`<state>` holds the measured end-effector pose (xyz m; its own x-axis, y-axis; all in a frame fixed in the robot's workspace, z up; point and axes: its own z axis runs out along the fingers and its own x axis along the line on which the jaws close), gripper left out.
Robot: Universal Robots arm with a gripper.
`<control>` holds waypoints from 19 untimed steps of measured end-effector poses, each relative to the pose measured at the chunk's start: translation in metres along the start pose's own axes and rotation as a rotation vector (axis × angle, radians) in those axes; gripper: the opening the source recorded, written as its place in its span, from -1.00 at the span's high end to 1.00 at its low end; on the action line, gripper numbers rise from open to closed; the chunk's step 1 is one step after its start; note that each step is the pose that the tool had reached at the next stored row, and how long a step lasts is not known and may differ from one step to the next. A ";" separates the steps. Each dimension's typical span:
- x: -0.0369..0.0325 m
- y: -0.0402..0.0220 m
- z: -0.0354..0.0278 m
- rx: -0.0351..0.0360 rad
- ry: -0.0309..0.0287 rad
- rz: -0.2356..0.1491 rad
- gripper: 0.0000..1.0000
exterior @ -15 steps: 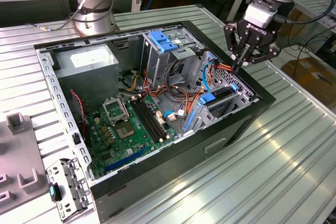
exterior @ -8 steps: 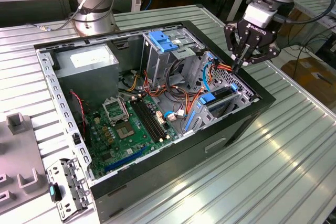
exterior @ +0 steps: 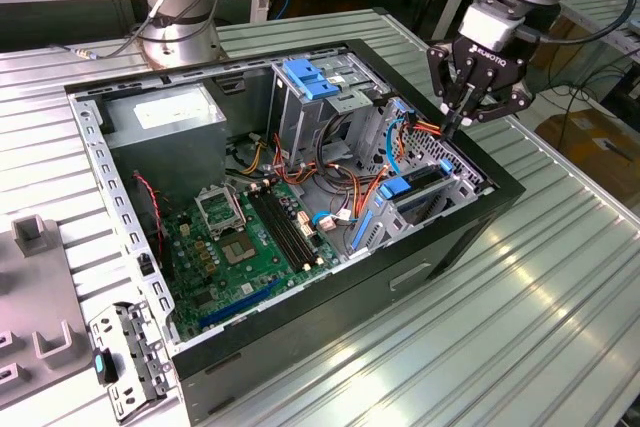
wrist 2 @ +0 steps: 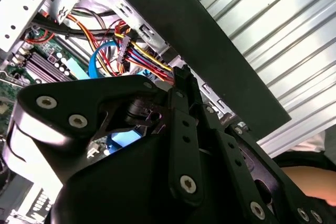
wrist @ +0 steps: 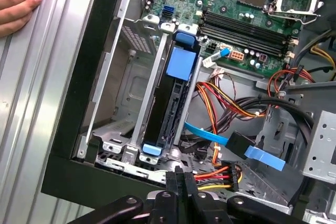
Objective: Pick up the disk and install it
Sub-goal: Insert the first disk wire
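The disk (wrist: 167, 103) is seen seated in its bay; installation is judged largely done. The gripper (exterior: 455, 127), fingers closed on a cable with red and yellow wires, is poised above the case edge.

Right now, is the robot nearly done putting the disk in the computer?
Nearly. Done: the flat metal disk with blue plastic rails stands on edge in the grey metal bay of the open computer case. In hand: a cable with red and yellow wires; the black gripper is shut on it, just above that bay. Left: whether the disk is fully seated I cannot tell.
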<state>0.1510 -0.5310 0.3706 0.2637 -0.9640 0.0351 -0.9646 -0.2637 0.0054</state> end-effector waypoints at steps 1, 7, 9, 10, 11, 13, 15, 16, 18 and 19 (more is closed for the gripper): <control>-0.0004 0.0012 0.0002 -0.0001 -0.0005 0.004 0.67; -0.0039 0.0144 0.0000 -0.0003 -0.0001 0.006 0.67; -0.0042 0.0157 0.0000 -0.0003 -0.0002 0.011 0.67; -0.0042 0.0157 0.0000 -0.0008 -0.0002 0.020 0.67; -0.0042 0.0157 0.0000 -0.0012 -0.0003 0.032 0.67; -0.0043 0.0158 0.0000 -0.0022 -0.0003 0.060 0.67; -0.0043 0.0158 0.0000 -0.0031 -0.0004 0.087 0.67; -0.0043 0.0157 0.0001 -0.0033 -0.0004 0.092 0.67; -0.0043 0.0157 0.0001 -0.0034 -0.0002 0.093 0.67; -0.0043 0.0157 0.0001 -0.0034 -0.0002 0.093 0.67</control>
<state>0.1347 -0.5310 0.3704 0.1727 -0.9843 0.0355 -0.9850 -0.1726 0.0055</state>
